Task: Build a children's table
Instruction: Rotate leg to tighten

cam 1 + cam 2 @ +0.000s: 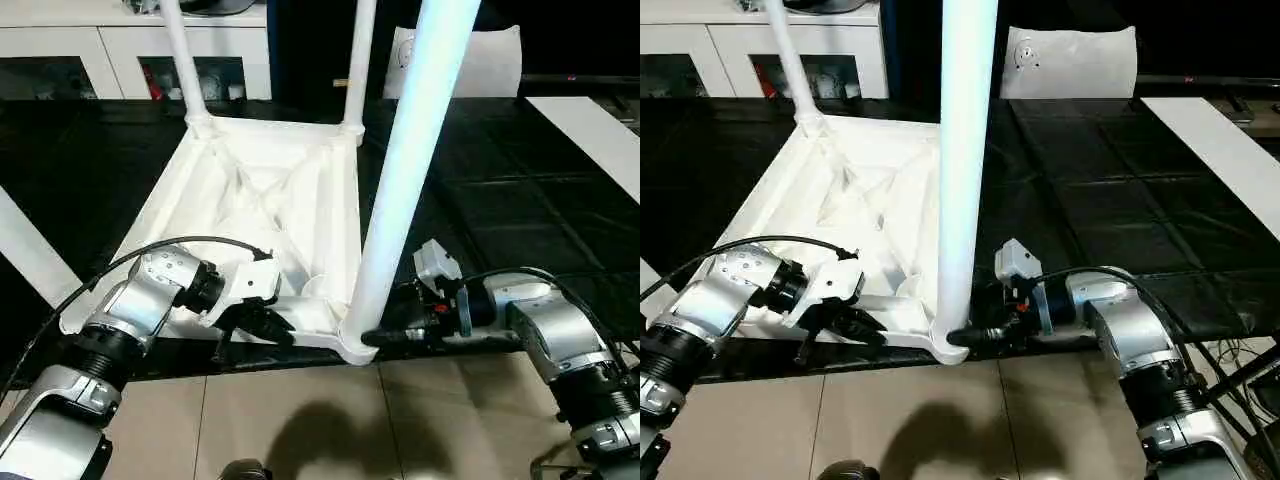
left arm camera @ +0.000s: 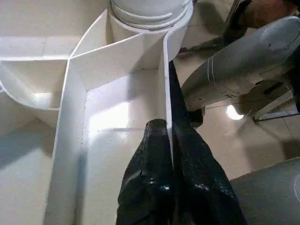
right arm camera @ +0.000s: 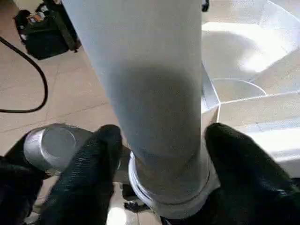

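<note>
- Tabletop (image 1: 250, 190) lay upside down in the centre-left of the head views, ribbed underside up, its near edge level with the edge of the black mat (image 1: 500, 200).
- Four legs stood in corner sockets: two at the upper middle (image 1: 183, 60) (image 1: 357, 60), one at the lower left, and the near leg (image 1: 415, 170) rising from the lower-centre corner socket (image 1: 358, 345).
- Left gripper (image 2: 169, 154), fingers pressed together, pinched the thin near rim of the tabletop, steadying it.
- Right gripper (image 3: 159, 140) straddled the near leg just above its socket collar; whether its fingers (image 3: 101, 145) squeezed the tube I could not tell.
- To do this well, I judged the leg should be kept upright and driven straight down until seated, with the rim held against sliding.
- Fourth socket at the lower left looked filled.
- Tiled floor (image 1: 300, 420) showed along the bottom; white cabinets (image 1: 120, 45) stood at upper left, and a flat white sheet (image 1: 490, 60) stood at upper right.
</note>
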